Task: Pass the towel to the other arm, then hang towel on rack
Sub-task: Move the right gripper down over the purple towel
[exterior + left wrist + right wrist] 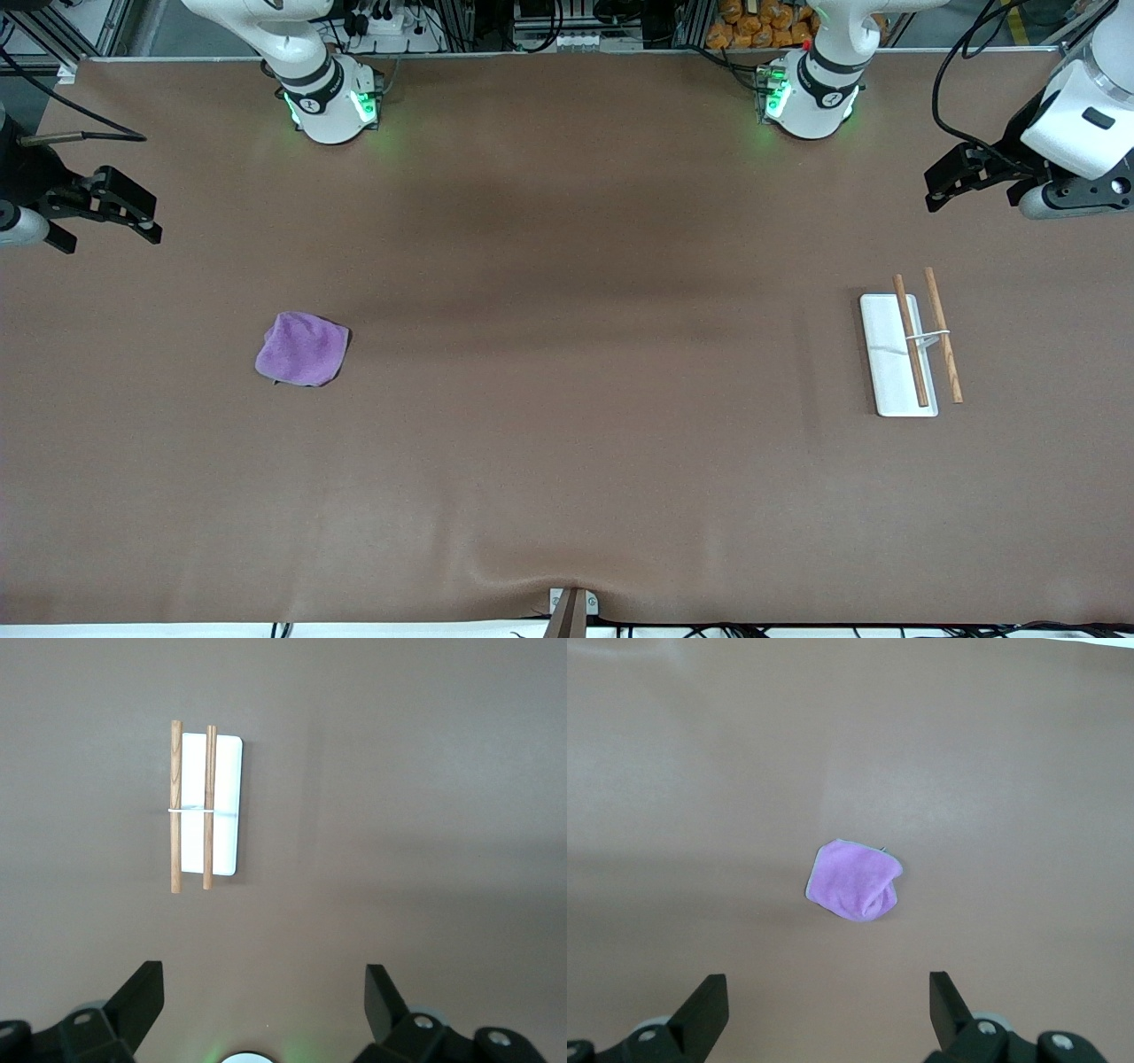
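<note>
A crumpled purple towel lies on the brown table toward the right arm's end. The rack, a white base plate with two thin wooden rods, stands toward the left arm's end. My right gripper hovers open and empty above the table's edge at the right arm's end, well apart from the towel. My left gripper hangs open and empty over the table at its own end, clear of the rack.
Both arm bases glow green along the table's edge farthest from the front camera. A small metal bracket sits at the nearest edge, mid-table. Bare brown mat stretches between towel and rack.
</note>
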Tool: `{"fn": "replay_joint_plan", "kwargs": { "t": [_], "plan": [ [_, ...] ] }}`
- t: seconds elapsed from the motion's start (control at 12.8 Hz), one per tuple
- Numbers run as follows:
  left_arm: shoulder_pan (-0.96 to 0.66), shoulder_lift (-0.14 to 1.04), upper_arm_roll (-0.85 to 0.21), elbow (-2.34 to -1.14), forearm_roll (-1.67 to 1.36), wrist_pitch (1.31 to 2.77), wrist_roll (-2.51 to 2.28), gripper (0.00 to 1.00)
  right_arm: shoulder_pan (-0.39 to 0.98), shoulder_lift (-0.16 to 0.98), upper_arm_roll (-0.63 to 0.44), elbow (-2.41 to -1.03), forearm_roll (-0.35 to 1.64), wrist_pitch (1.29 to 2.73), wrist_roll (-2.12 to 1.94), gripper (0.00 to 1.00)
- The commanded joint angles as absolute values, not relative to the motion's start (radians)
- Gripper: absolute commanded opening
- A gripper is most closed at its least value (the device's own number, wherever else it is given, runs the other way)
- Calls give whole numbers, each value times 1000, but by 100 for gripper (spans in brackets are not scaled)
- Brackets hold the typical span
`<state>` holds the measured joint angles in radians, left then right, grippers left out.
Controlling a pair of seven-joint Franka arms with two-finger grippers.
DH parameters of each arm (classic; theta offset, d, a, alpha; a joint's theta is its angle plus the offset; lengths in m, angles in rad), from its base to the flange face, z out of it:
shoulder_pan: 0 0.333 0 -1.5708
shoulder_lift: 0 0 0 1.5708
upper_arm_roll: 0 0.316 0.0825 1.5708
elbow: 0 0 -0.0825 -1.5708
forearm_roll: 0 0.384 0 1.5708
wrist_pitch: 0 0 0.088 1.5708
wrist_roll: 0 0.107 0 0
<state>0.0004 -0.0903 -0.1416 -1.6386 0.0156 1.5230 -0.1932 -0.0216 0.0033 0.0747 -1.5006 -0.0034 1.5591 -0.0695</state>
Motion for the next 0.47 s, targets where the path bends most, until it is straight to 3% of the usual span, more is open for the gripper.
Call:
{"fn": "replay_joint_plan", "kwargs": {
  "t": [0.0, 0.39],
  "plan": [
    [3, -91, -138, -1629, 8, 1506, -172, 100, -18, 17, 77, -1471, -25, 1546, -55, 100],
    [3, -89, -138, -1626, 9, 1505, -172, 100, -32, 20, 75, -1471, -14, 1546, -55, 100]
  ]
}}
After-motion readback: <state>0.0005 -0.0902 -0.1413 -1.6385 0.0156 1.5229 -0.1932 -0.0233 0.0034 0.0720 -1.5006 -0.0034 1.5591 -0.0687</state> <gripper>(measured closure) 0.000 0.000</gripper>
